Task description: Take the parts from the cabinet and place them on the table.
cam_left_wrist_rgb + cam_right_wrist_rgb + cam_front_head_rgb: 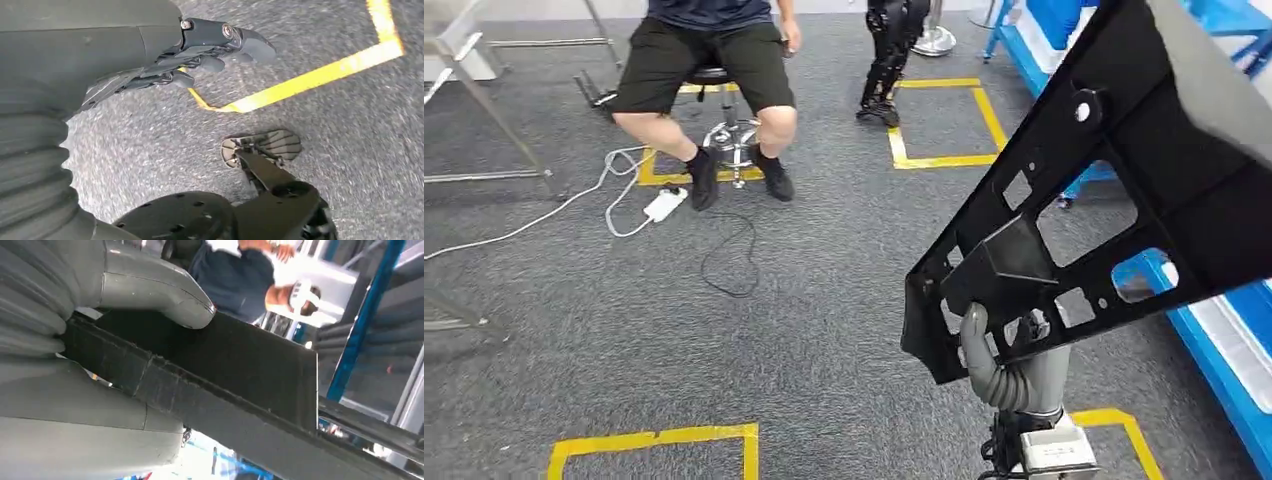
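Observation:
A large black plastic part [1114, 190] with several cut-outs rises up and to the right across the head view. My right hand [1009, 365] grips its lower end, thumb on the near face. In the right wrist view the thumb [155, 290] presses on the black part [240, 370], with the palm beneath it. My left hand [200, 47] hangs over the grey carpet with its fingers loosely curled and nothing in them.
A person [709, 60] sits on a stool ahead at the left, with a white cable and power strip [664, 205] on the carpet. Yellow tape squares [939, 120] mark the floor. Blue shelving [1224, 330] runs along the right. Another robot's legs [889, 55] stand beyond.

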You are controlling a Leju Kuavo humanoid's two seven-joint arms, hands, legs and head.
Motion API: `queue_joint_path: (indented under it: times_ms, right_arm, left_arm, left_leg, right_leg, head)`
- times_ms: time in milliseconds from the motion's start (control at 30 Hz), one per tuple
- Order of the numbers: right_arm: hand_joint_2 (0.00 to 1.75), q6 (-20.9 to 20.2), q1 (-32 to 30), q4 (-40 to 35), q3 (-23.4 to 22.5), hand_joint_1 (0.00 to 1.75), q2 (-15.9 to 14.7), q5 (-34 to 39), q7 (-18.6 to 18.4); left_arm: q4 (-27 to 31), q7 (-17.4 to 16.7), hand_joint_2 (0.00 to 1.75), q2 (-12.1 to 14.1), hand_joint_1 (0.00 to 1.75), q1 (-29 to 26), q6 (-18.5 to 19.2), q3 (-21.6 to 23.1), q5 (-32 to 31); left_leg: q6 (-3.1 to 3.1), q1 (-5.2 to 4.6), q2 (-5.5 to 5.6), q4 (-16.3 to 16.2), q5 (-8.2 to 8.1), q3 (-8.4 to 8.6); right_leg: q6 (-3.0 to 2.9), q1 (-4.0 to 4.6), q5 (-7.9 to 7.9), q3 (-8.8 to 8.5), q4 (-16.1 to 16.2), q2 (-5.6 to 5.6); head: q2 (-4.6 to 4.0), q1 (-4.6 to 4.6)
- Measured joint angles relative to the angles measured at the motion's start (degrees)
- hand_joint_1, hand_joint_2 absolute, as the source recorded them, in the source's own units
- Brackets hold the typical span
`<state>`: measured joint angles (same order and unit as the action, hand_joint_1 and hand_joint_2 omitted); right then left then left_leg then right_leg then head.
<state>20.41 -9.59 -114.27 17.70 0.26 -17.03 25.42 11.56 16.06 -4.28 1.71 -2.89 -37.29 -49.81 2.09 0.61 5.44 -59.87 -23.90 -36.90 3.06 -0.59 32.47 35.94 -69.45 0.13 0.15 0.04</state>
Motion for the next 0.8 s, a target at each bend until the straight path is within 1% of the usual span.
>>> queue_joint_path:
  times_ms: [33,67,100,133,167,200,233,267,300,333,367,400,433,467,500,533,567,600,633,667,700,733,767,800]
  right_arm:
    - [1.75,0.0,0.0,0.0,0.0,1.75,0.0,0.0,0.0]
    - [1.75,0.0,0.0,0.0,0.0,1.75,0.0,0.0,0.0]
    - [1.75,0.0,0.0,0.0,0.0,1.75,0.0,0.0,0.0]
    - [1.75,0.0,0.0,0.0,0.0,1.75,0.0,0.0,0.0]
    - [1.75,0.0,0.0,0.0,0.0,1.75,0.0,0.0,0.0]
    - [1.75,0.0,0.0,0.0,0.0,1.75,0.0,0.0,0.0]
    - [1.75,0.0,0.1,0.0,0.0,1.75,0.0,0.0,0.0]
    - [1.75,0.0,0.1,0.0,0.0,1.75,0.2,0.0,0.0]
    - [1.75,0.0,-0.1,0.0,0.0,1.75,0.3,0.0,0.0]
    - [1.75,0.0,-0.1,0.0,0.0,1.75,0.3,0.0,0.0]
    - [1.75,0.0,-0.1,0.0,0.0,1.75,0.3,0.0,-0.1]
    - [1.75,0.0,0.0,0.0,0.0,1.75,0.3,0.0,-0.1]
    - [1.75,0.0,-0.1,0.0,0.0,1.75,0.3,0.0,-0.1]
    - [1.75,0.0,0.0,0.0,0.0,1.75,0.3,0.0,-0.1]
    - [1.75,0.0,0.0,0.1,0.0,1.75,0.3,-0.1,-0.1]
    - [1.75,0.0,0.0,0.1,0.0,1.75,0.4,-0.1,-0.1]
    - [1.75,0.0,0.0,0.1,0.0,1.75,0.5,-0.1,-0.1]
    - [1.75,0.0,0.0,0.1,0.0,1.75,0.5,-0.1,-0.1]
    - [1.75,0.0,0.1,0.1,0.0,1.75,0.4,-0.1,-0.2]
    - [1.75,0.0,0.1,0.1,0.0,1.75,0.5,-0.1,-0.2]
    - [1.75,0.0,0.1,0.1,0.1,1.75,0.6,-0.1,-0.2]
    - [1.75,0.0,0.2,0.1,0.1,1.75,0.6,-0.1,-0.2]
    - [1.75,0.1,0.3,0.1,0.0,1.75,0.6,0.0,-0.2]
    - [1.75,0.1,0.3,0.1,0.0,1.75,0.6,0.0,-0.3]
  left_arm:
    - [0.0,0.0,1.75,0.0,0.00,0.0,0.0,0.0,0.0]
    - [0.0,0.0,1.75,0.0,0.00,0.0,0.0,0.0,0.0]
    - [0.0,-0.1,1.75,0.0,0.00,0.1,0.0,0.0,0.0]
    - [0.0,-0.1,1.75,0.0,0.00,0.0,0.0,0.0,0.0]
    - [0.0,-0.1,1.75,0.0,0.00,-0.2,0.0,0.0,0.0]
    - [0.0,-0.2,1.75,0.0,0.00,-0.5,0.0,0.0,0.0]
    - [0.0,-0.4,1.75,0.1,0.00,-0.7,0.0,0.0,0.0]
    - [0.0,-0.4,1.75,0.1,0.00,-0.6,0.0,0.0,0.0]
    - [0.0,-0.6,1.75,0.1,0.00,-0.6,0.0,0.0,0.0]
    - [0.0,-0.7,1.75,0.1,0.00,-0.5,0.0,0.0,0.0]
    - [0.0,-0.7,1.75,0.0,0.00,-0.3,0.0,0.0,-0.1]
    - [0.0,-0.7,1.75,-0.1,0.00,-0.3,0.0,0.0,-0.1]
    - [0.0,-0.8,1.75,-0.1,0.00,-0.4,0.0,0.0,-0.1]
    - [0.0,-0.8,1.75,-0.1,0.00,-0.4,-0.1,0.0,-0.1]
    - [0.0,-0.9,1.75,-0.1,0.00,-0.5,-0.1,0.0,-0.1]
    - [0.0,-0.9,1.75,0.0,0.00,-0.4,-0.1,0.0,-0.1]
    - [0.0,-0.9,1.75,0.0,0.00,-0.4,-0.2,0.0,-0.1]
    - [0.0,-0.9,1.75,0.0,0.00,-0.2,-0.2,0.0,-0.2]
    - [0.0,-1.0,1.75,0.0,0.00,-0.1,-0.2,0.0,-0.3]
    - [0.0,-1.0,1.75,0.0,0.00,-0.2,-0.2,0.0,-0.3]
    - [0.0,-1.1,1.75,0.0,0.00,-0.3,-0.2,0.0,-0.3]
    - [0.0,-1.1,1.75,0.0,0.00,-0.3,-0.2,0.0,-0.4]
    - [0.0,-1.2,1.75,0.0,0.00,-0.3,-0.2,0.0,-0.4]
    - [0.0,-1.2,1.75,0.0,0.00,-0.2,-0.2,0.0,-0.4]
  left_leg:
    - [-0.23,0.03,0.87,0.0,0.17,0.00]
    - [-0.53,0.09,1.68,0.0,0.38,-0.10]
    - [-0.87,-0.38,2.42,-0.2,0.45,-0.31]
    - [-1.17,-0.27,2.78,-0.1,0.66,-0.48]
    - [-1.58,-0.11,3.24,0.2,0.89,-0.60]
    - [-2.06,0.08,3.86,0.6,1.22,-0.65]
    - [-2.47,0.09,4.14,0.6,1.53,-0.99]
    - [-2.33,-0.14,0.58,-0.4,0.52,-1.44]
    - [-2.47,-0.36,-2.39,-2.9,-1.66,-2.40]
    - [-2.68,-0.26,-4.00,-7.1,-4.22,-4.17]
    - [-2.85,-0.10,-4.67,-11.8,-6.48,-6.21]
    - [-3.08,0.06,-4.91,-15.7,-7.90,-7.85]
    - [-3.20,0.17,-5.05,-16.8,-7.89,-8.11]
    - [-3.31,0.26,-5.26,-15.4,-6.84,-7.11]
    - [-3.37,0.34,-5.62,-12.0,-5.09,-5.01]
    - [-3.38,0.41,-6.70,-6.8,-3.01,-1.94]
    - [-3.31,0.41,-8.78,-2.2,-1.51,1.02]
    - [-3.06,-0.29,-10.21,-0.6,-2.31,1.82]
    - [-2.36,-0.17,-9.11,-0.4,-2.03,1.60]
    - [-2.05,-0.40,-8.52,-0.4,-2.05,1.37]
    - [-1.70,-0.63,-7.73,-0.4,-1.98,1.14]
    - [-1.31,-0.58,-6.96,-0.1,-1.75,1.04]
    - [-0.83,0.05,-6.25,0.2,-1.43,1.24]
    - [-0.62,0.09,-5.62,0.2,-1.33,1.15]
  right_leg:
    - [0.42,-0.13,-2.08,-2.57,5.2,0.87]
    - [0.48,-0.47,-3.51,-5.10,10.2,4.38]
    - [-0.17,-0.20,-3.45,-5.15,11.1,4.65]
    - [-0.58,-0.20,-3.70,-5.01,11.2,3.80]
    - [-0.99,0.18,-3.75,-5.00,11.1,3.41]
    - [-1.40,0.40,-3.98,-5.48,11.1,2.83]
    - [-2.10,-0.26,-4.60,-5.52,11.8,1.78]
    - [-2.44,-0.44,-4.93,-5.67,12.0,1.01]
    - [-2.95,-0.37,-4.98,-5.65,12.0,0.36]
    - [-2.99,-0.16,-4.94,-5.65,12.0,-0.53]
    - [-3.02,0.01,-4.92,-5.64,12.0,-1.50]
    - [-3.06,0.09,-4.87,-5.56,12.0,-2.56]
    - [-3.05,0.13,-4.86,-5.56,12.0,-3.34]
    - [-3.05,0.13,-4.83,-5.57,12.0,-4.18]
    - [-3.07,0.11,-4.77,-5.63,11.9,-4.95]
    - [-2.89,0.09,-4.60,-5.77,11.9,-5.68]
    - [-2.60,0.12,-4.40,-5.99,11.8,-6.32]
    - [-2.12,0.86,-4.09,-5.75,11.6,-6.86]
    - [-1.90,0.86,-3.93,-6.07,11.5,-7.48]
    - [-1.78,0.85,-4.00,-6.10,11.7,-7.96]
    - [-1.55,0.68,-4.06,-6.19,11.8,-8.67]
    - [-1.17,0.73,-3.94,-6.30,11.8,-9.32]
    - [-0.71,0.45,-3.40,-5.55,11.3,-7.48]
    - [-0.90,0.32,-2.02,-4.95,9.2,-3.59]
  head:
    - [0.00,0.00]
    - [0.00,0.04]
    - [0.00,-0.04]
    - [0.00,-0.11]
    - [0.00,-0.09]
    - [0.00,-0.04]
    - [0.00,-0.04]
    - [0.00,-0.20]
    - [0.00,-0.48]
    - [0.00,-0.55]
    - [0.00,-0.46]
    - [0.00,-0.50]
    - [0.00,-0.53]
    - [0.00,-0.50]
    - [0.00,-0.55]
    - [0.00,-0.55]
    - [0.00,-0.55]
    - [0.00,-0.59]
    - [0.00,-0.13]
    - [0.00,-0.11]
    - [0.00,-0.13]
    - [0.00,-0.20]
    - [0.00,-0.15]
    - [0.00,-0.15]
